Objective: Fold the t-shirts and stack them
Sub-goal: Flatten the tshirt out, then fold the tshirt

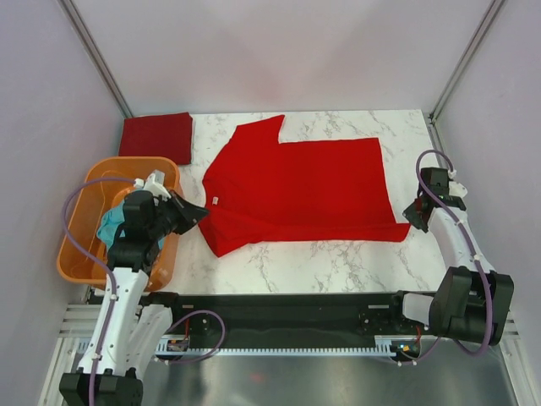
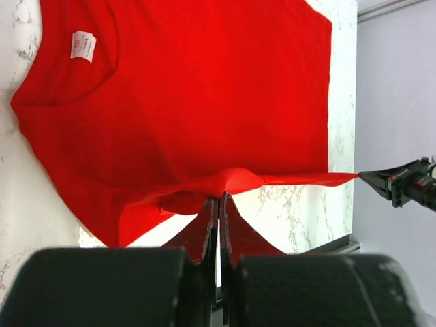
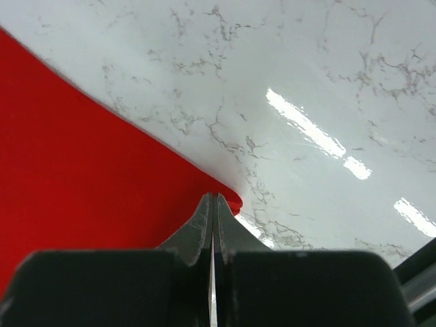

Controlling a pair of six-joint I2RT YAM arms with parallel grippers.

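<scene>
1. Bright red cloth t-shirt with a small white neck label (image 1: 296,190) lies spread flat on the white marble table (image 1: 338,262), collar to the left.
2. The left gripper (image 1: 201,213) is pinched tight on its near edge by the sleeve. The right gripper (image 1: 412,222) is clamped on the near hem corner.
3. To fold cleanly, I'd lift both ends level, keep that edge taut and carry it squarely across.
4. The orange plastic basket (image 1: 76,254) holds a crumpled teal shirt (image 1: 110,224). A folded maroon shirt (image 1: 156,135) lies just beyond the basket.

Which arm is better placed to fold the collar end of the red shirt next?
Left. The left gripper pinches the red shirt at the end with the white label; the right gripper holds the opposite hem corner.
</scene>
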